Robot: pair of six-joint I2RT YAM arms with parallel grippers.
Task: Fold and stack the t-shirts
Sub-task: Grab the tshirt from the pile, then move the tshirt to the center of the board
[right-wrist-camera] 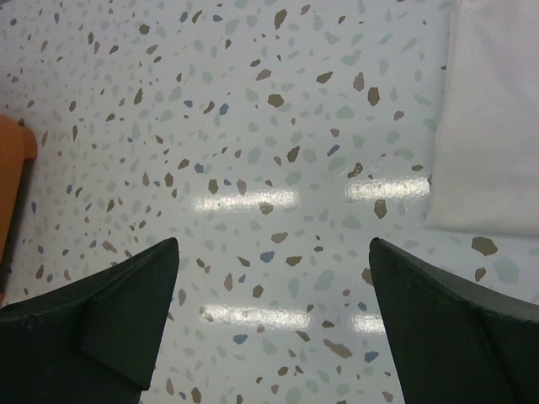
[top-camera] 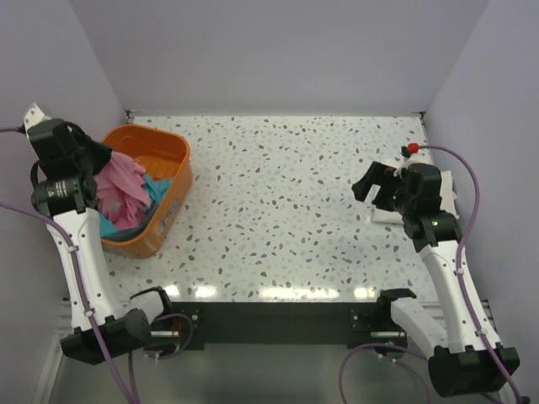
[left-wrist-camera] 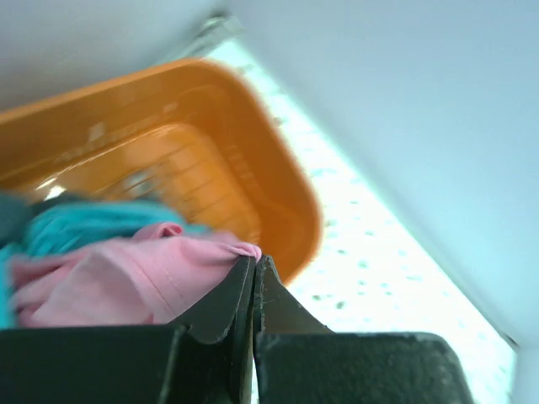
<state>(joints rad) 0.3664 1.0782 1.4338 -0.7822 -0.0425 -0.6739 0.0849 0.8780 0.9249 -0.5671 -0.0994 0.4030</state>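
L gripper (left-wrist-camera: 255,271): clamped on fold of pink shirt (left-wrist-camera: 126,282), atop teal shirt (left-wrist-camera: 84,227) in orange basket (top-camera: 171,151), L edge of tabletop (top-camera: 295,185). R gripper (right-wrist-camera: 274,244): jaws wide, nothing held; white shirt (right-wrist-camera: 493,126) flat just to its R. L arm nearer basket pile.

The middle of the speckled table (top-camera: 286,210) is lying bare, giving a gripper wide passage from the near edge to the far wall (top-camera: 278,50). At the far left, the orange basket (top-camera: 173,181) is blocking the way, with the pink t-shirt (top-camera: 122,181) and teal t-shirt (top-camera: 157,190) heaping above its rim, close to the left wall (top-camera: 76,76). On the right, a cream-white t-shirt (top-camera: 448,187) is lying flat against the table beside the right wall (top-camera: 497,101).
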